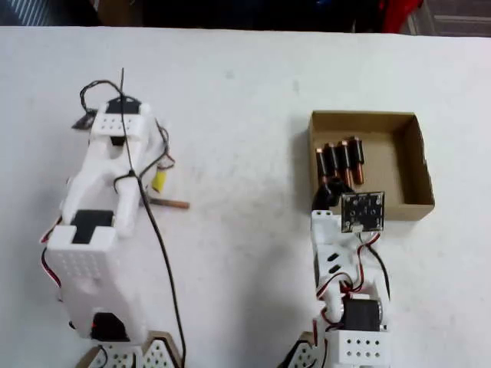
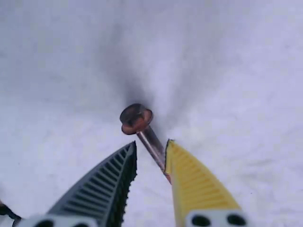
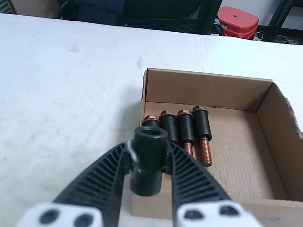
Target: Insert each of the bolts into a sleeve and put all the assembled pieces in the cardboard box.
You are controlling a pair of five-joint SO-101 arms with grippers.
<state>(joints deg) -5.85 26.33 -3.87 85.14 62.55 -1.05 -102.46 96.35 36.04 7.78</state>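
A copper bolt [image 2: 137, 119] lies on the white table [image 1: 245, 84]; in the high view the bolt [image 1: 170, 203] is just off the left arm's tip. My left gripper [image 2: 150, 144] is open and low over it, the shaft running between the grey finger and the yellow finger [image 2: 191, 182], close against the yellow one. My right gripper [image 3: 149, 149] is shut on a black sleeve [image 3: 149, 163], held upright with its hole facing up, by the near left corner of the cardboard box [image 3: 208, 90]. Several assembled pieces [image 3: 185, 126] lie side by side in the box [image 1: 364, 115].
The right half of the box floor [image 3: 236, 151] is bare cardboard. Loose black cables [image 1: 157, 230] trail along the left arm down to the table's near edge. A red container [image 3: 239, 21] and dark furniture stand beyond the table's far edge.
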